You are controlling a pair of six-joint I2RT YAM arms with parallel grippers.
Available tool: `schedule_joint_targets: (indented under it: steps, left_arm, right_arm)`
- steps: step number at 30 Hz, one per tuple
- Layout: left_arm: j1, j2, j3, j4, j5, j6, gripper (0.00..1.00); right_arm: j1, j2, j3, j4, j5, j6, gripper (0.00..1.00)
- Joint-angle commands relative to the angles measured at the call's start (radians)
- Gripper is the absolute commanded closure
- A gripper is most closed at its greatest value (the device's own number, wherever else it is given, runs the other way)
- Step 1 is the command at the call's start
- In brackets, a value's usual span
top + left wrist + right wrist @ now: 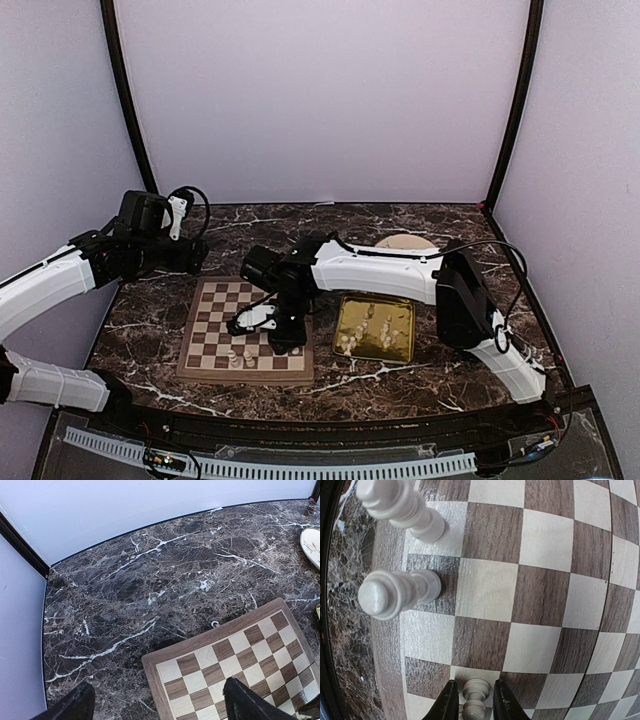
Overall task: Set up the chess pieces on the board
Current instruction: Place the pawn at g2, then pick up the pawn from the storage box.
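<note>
The wooden chessboard lies left of centre; it also shows in the left wrist view and the right wrist view. Two cream-white pieces stand near its front edge; in the right wrist view they are a nearer piece and a farther one. My right gripper is over the board, its jaws slightly apart around a small pawn that stands on a light square, with thin gaps on both sides. My left gripper is open and empty above the board's far left corner.
A gold tray right of the board holds several more white pieces. A cream plate sits at the back, seen also in the left wrist view. Dark marble table, white walls around.
</note>
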Motion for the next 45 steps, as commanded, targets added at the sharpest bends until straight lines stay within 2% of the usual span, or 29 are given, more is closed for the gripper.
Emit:
schedule_joint_targets:
  steps: [1, 7, 13, 18, 22, 28, 31, 34, 36, 39, 42, 44, 45]
  left_arm:
    - [0.006, -0.008, -0.012, 0.010, 0.006, 0.008, 0.08]
    - [0.007, -0.004, -0.012, 0.009, 0.003, 0.006, 0.08]
    - [0.008, -0.005, -0.015, 0.013, -0.002, 0.001, 0.03]
    - [0.011, -0.010, -0.028, 0.038, 0.012, -0.046, 0.01]
    - [0.013, -0.025, -0.034, 0.086, 0.133, -0.047, 0.01]
    - [0.012, -0.031, -0.076, 0.189, 0.203, -0.030, 0.01]
    - [0.011, -0.025, -0.039, 0.201, 0.211, -0.065, 0.01]
    - [0.008, -0.007, 0.014, 0.233, 0.276, -0.078, 0.01]
    - [0.007, 0.017, 0.046, 0.268, 0.270, -0.091, 0.01]
    - [0.005, 0.081, 0.062, 0.335, 0.175, -0.117, 0.01]
    - [0.006, 0.191, 0.090, 0.359, 0.227, 0.015, 0.01]
    - [0.014, 0.210, 0.068, 0.410, 0.179, -0.095, 0.01]
    - [0.030, 0.209, 0.056, 0.431, 0.241, -0.133, 0.01]
  right_arm:
    - [0.012, 0.015, 0.035, -0.013, 0.013, 0.009, 0.72]
    - [0.007, -0.045, 0.057, -0.006, 0.026, 0.010, 0.60]
    - [-0.018, -0.170, 0.015, -0.009, 0.017, 0.004, 0.59]
    - [-0.092, -0.351, -0.224, 0.071, 0.021, -0.003, 0.60]
    - [-0.179, -0.514, -0.459, 0.184, 0.038, -0.004, 0.60]
    - [-0.328, -0.720, -0.749, 0.290, 0.023, 0.012, 0.60]
    - [-0.390, -0.802, -0.883, 0.342, 0.009, 0.017, 0.60]
    - [-0.443, -0.880, -1.003, 0.395, 0.003, 0.018, 0.61]
    - [-0.472, -0.917, -1.054, 0.425, -0.001, 0.020, 0.61]
    - [-0.508, -0.938, -1.128, 0.465, -0.016, 0.024, 0.61]
    - [-0.521, -0.920, -1.131, 0.485, -0.016, 0.025, 0.64]
    - [-0.522, -0.899, -1.124, 0.495, -0.023, 0.023, 0.65]
    - [-0.522, -0.887, -1.119, 0.498, -0.030, 0.023, 0.65]
